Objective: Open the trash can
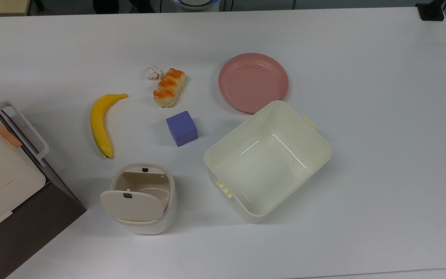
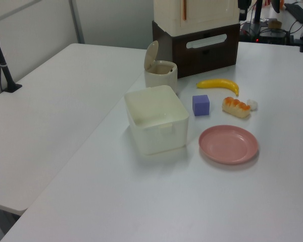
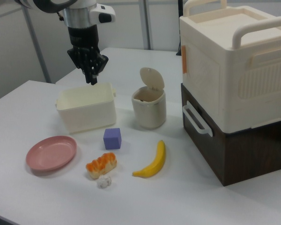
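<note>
Since lid (image 1: 132,207) stands raised on trash can (image 1: 145,201), interior exposed, task reads complete; nothing left. Can sits on surface (image 1: 381,116), 9 o'clock of tub (image 1: 323,149) in top view. Pincer (image 3: 91,79) hangs high, off to the side of tub, fingers nearly together, empty.

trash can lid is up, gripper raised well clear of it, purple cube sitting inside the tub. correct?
Not quite. The purple cube is on the table, outside the tub, between the tub and the banana; the top view shows the tub holding nothing. The rest holds: the trash can has its lid flipped up, and the gripper hangs raised, away from it, in the right view.
</note>
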Robot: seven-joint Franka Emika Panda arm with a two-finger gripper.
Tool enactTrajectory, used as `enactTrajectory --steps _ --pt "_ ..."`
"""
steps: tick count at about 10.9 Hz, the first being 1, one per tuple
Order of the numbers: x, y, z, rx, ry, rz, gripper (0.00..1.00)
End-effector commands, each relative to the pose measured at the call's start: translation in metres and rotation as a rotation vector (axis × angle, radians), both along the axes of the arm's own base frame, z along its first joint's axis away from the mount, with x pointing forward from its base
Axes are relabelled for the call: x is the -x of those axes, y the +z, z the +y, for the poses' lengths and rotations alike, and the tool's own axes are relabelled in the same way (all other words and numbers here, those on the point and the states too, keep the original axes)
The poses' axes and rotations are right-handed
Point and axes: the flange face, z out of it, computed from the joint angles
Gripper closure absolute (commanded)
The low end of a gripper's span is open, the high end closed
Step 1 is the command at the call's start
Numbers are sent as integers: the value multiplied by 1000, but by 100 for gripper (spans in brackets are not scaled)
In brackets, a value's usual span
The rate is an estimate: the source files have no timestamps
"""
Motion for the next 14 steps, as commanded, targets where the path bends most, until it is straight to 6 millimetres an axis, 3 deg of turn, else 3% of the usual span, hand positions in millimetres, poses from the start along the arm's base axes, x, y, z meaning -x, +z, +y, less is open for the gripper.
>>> enactTrajectory --steps 1,3,7,14 --pt "3 -6 -7 35 -2 -1 0" --pt "5 -15 -22 30 -29 14 0" --pt "-13 -34 -28 56 16 -26 0" --pt "-26 -35 13 81 81 -55 0"
